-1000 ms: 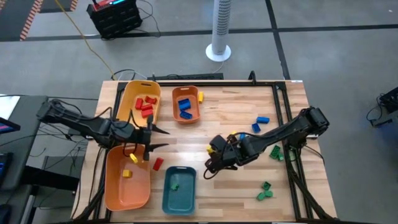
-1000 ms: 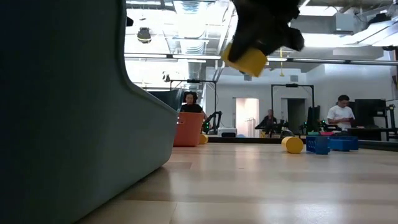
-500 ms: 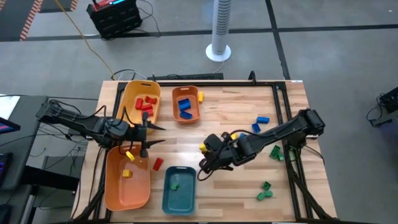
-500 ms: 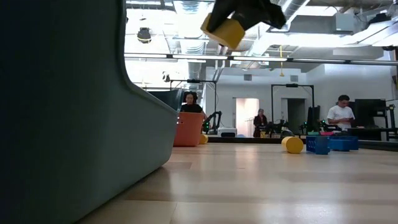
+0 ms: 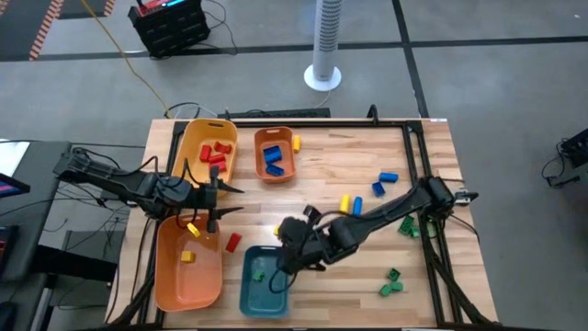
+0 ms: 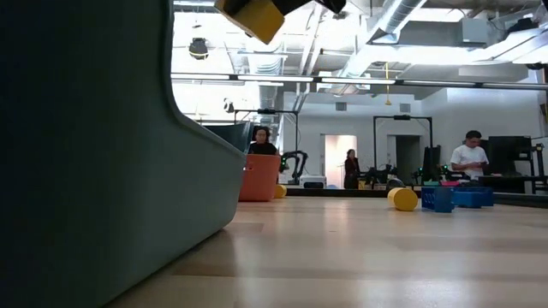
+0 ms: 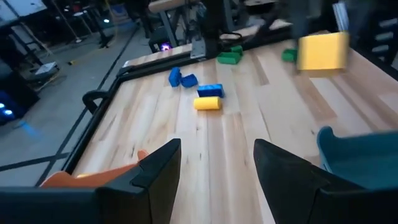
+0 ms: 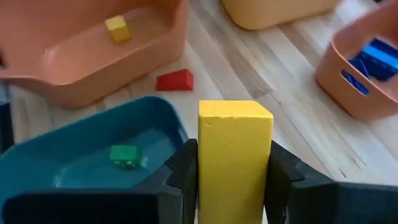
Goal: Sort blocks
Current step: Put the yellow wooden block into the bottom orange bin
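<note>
Overhead, right pincer point(image 8: 235, 186) clamps yellow block point(image 8: 235, 152), mostly hidden; left pincer point(image 7: 214, 168) open, empty.

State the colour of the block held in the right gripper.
Yellow. The block is clamped in the right gripper, clearest in the right wrist view.

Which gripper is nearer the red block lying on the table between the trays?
Left. The left gripper hovers open just beside the red block, toward the yellow tray. The right gripper, shut on a yellow block, is farther off, over the teal tray.
</note>
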